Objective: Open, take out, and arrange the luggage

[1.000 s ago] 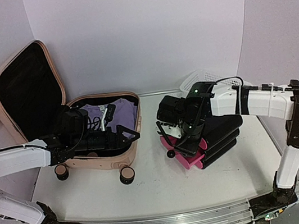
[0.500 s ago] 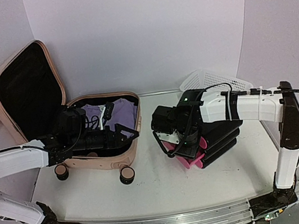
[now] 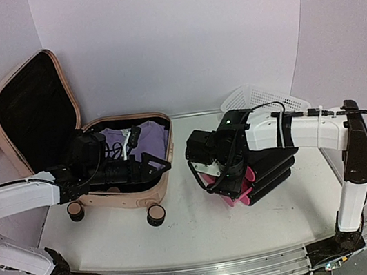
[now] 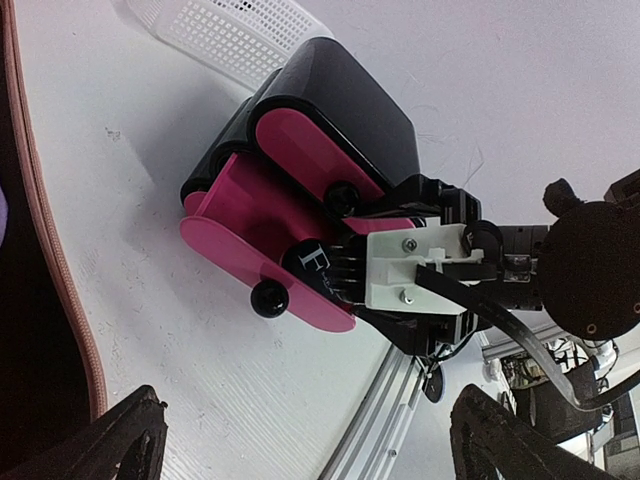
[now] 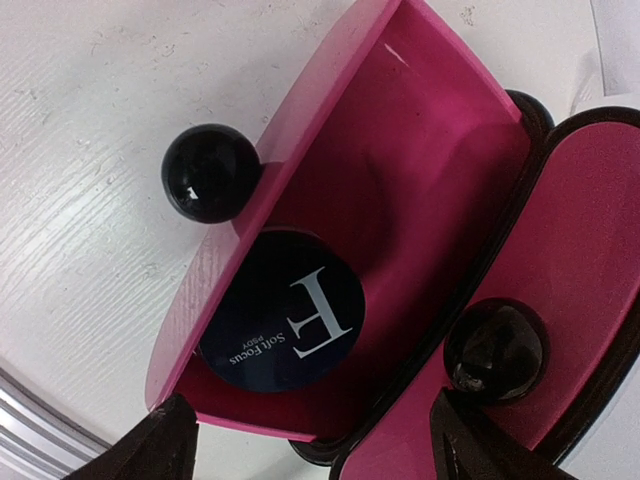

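Note:
The luggage [image 3: 26, 113], a pale pink suitcase, lies open at the left with its black-lined lid propped up. Purple clothes [image 3: 143, 138] lie in its lower half. My left gripper [image 3: 156, 163] hovers over the suitcase's near right rim, open and empty; in its wrist view the left gripper [image 4: 315, 450] points across the table. My right gripper [image 3: 218, 174] is open just over a pulled-out pink drawer [image 5: 400, 150] of a black-and-pink drawer case [image 3: 265, 166]. A round black compact [image 5: 282, 310] marked "F" lies in that drawer, beyond the right gripper [image 5: 320, 455].
A white mesh basket [image 3: 261, 97] stands behind the drawer case against the back wall. The case's drawers carry black ball knobs [image 5: 205, 170]. A suitcase wheel [image 3: 156, 214] juts toward the table's front. Bare white table [image 3: 199, 233] stretches along the near edge.
My right arm shifted left over the open drawer, and its jaws have spread wider, leaving the compact lying in the drawer. The left arm has not moved.

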Robot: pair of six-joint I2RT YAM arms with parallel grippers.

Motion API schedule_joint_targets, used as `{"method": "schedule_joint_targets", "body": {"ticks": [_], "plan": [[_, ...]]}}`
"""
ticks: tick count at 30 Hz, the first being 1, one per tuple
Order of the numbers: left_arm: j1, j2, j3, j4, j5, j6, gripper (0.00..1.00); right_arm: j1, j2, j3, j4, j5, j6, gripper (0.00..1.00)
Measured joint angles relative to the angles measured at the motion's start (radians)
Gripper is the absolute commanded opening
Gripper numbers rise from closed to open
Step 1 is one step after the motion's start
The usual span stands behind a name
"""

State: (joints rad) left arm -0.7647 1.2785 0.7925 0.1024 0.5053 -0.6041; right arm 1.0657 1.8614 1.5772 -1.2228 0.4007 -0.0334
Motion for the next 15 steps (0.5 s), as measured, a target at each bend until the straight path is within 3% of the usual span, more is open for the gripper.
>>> {"method": "schedule_joint_targets", "body": {"ticks": [5, 10, 15], "plan": [[0.0, 0.021, 0.008, 0.001, 0.009, 0.0, 0.94, 0.0, -0.011, 0.025, -0.016, -0.012, 0.031, 0.87], [-0.032, 0.092, 0.046, 0.001, 0.003, 0.001, 0.68, -0.006, -0.11, 0.051, -0.022, -0.053, 0.11, 0.88], [-0.134, 0.259, 0.135, -0.004, -0.039, 0.011, 0.45, -0.076, -0.228, 0.072, -0.014, -0.129, 0.197, 0.84]]}}
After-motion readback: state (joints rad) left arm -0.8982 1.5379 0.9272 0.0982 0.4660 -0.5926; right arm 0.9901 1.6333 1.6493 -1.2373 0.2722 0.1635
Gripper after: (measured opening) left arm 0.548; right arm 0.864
